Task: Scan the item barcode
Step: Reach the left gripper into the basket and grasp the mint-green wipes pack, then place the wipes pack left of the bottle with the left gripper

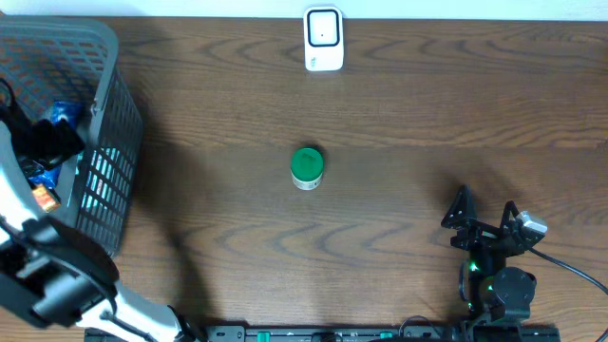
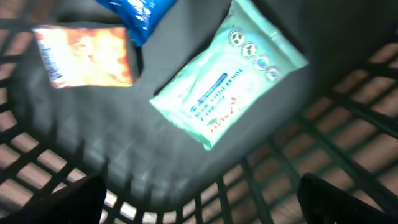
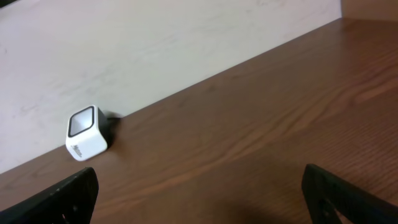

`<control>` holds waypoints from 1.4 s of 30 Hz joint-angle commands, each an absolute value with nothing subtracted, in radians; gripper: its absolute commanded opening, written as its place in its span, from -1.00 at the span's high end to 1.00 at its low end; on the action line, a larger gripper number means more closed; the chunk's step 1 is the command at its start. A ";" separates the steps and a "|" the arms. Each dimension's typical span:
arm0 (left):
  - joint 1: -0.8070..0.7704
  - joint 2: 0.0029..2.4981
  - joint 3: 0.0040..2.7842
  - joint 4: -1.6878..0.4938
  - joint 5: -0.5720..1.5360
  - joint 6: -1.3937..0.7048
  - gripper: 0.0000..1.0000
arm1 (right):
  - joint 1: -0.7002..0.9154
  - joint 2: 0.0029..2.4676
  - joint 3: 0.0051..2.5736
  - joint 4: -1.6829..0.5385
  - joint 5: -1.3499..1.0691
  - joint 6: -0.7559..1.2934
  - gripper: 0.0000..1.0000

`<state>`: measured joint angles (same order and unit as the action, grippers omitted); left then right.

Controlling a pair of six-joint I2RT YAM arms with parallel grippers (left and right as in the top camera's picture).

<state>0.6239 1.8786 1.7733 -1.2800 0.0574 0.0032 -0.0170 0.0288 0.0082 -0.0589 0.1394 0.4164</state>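
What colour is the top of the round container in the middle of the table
Container top is green, clearest in the overhead view.

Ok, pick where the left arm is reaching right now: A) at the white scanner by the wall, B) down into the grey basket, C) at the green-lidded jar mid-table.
B: the left wrist view shows the left fingers spread inside the basket, with a pale green packet lying ahead of them.
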 commanded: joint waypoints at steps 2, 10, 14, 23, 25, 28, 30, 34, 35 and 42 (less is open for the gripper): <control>0.629 2.030 1.768 -1.275 0.071 0.110 -1.00 | -0.005 0.028 0.006 -0.060 0.152 0.406 -0.99; 0.629 2.204 1.768 -1.219 0.072 0.176 -0.99 | -0.005 0.028 0.006 -0.060 0.152 0.406 -0.98; 0.629 2.263 1.768 -1.197 0.074 0.176 -0.62 | -0.005 0.028 0.006 -0.060 0.152 0.406 -0.99; 0.629 2.265 1.800 -1.225 0.115 0.162 0.85 | -0.005 0.028 0.006 -0.060 0.152 0.406 -0.98; 0.629 2.243 1.830 -1.252 0.115 0.137 0.85 | -0.005 0.028 0.006 -0.060 0.152 0.406 -0.99; 0.629 2.184 1.888 -1.298 0.115 0.094 0.85 | -0.005 0.028 0.006 -0.060 0.152 0.406 -0.98; 0.629 2.126 1.932 -1.322 0.116 0.067 0.85 | -0.005 0.028 0.006 -0.060 0.152 0.406 -0.99; 0.629 1.963 2.020 -1.325 0.117 -0.036 0.85 | -0.005 0.028 0.006 -0.060 0.152 0.406 -0.99; 0.629 1.919 2.037 -1.321 0.121 -0.075 0.85 | -0.005 0.028 0.006 -0.060 0.152 0.406 -0.99; 0.550 1.571 2.075 -1.207 0.624 -0.196 0.85 | -0.005 0.028 0.006 -0.060 0.152 0.406 -0.99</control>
<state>0.6147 1.6917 2.0609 -1.2186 0.3210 -0.1196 -0.0170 0.0288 0.0082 -0.0586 0.1394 0.4164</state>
